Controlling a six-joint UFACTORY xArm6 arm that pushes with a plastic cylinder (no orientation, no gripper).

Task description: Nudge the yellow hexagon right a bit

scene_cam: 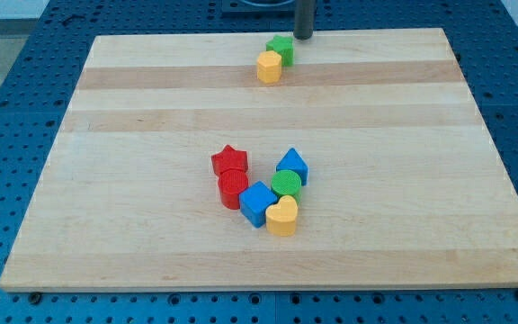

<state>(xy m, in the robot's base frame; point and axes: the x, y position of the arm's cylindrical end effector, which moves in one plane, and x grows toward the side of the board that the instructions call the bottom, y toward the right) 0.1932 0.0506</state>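
The yellow hexagon [269,67] sits near the view's top centre of the wooden board [151,180]. A green block [281,49], its shape unclear, touches its upper right side. My tip [303,37] is at the board's top edge, just right of and above the green block, a short gap away from it and farther from the yellow hexagon.
A cluster lies in the board's middle: a red star [229,161], a red cylinder [233,189], a blue cube [258,203], a yellow heart [281,217], a green cylinder [286,184] and a blue triangular block [292,166]. A blue perforated table [16,108] surrounds the board.
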